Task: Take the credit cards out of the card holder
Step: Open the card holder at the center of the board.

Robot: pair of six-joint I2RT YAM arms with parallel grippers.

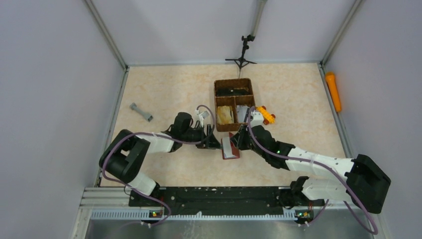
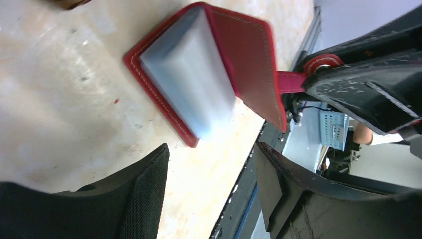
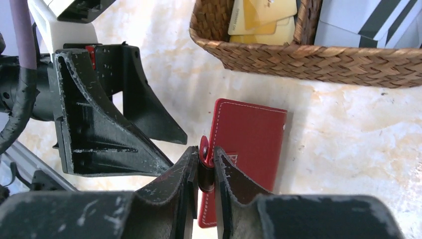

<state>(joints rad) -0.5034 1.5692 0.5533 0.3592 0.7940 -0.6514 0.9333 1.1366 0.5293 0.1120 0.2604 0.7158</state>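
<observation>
A: Which way is the dark red leather-like folding card holder (image 2: pixel 249 59) lying from the left fingers (image 2: pixel 144 199)?

B: Straight ahead of them, on the pale marbled desk (image 2: pixel 59 109) between the two arms, just on the near side of the brown woven basket (image 3: pixel 298 62). Those fingers are standing wide apart and gripping nothing.

A: And the right fingers (image 3: pixel 181 181)?

B: They are pinching the little snap tab (image 3: pixel 204 152), nearly closed on it, and holding the cover tilted up like a half-open book.

A: So the stack of pale grey-blue cards (image 2: pixel 189 84) is showing?

B: Yes. It is sitting on the lower flap, its long axis running across in front of the left fingers, with one long side facing them. I am judging the left arm the one placed to reach in. The basket is crowding the far side, so the room for moving is lying toward the near and left sides.
</observation>
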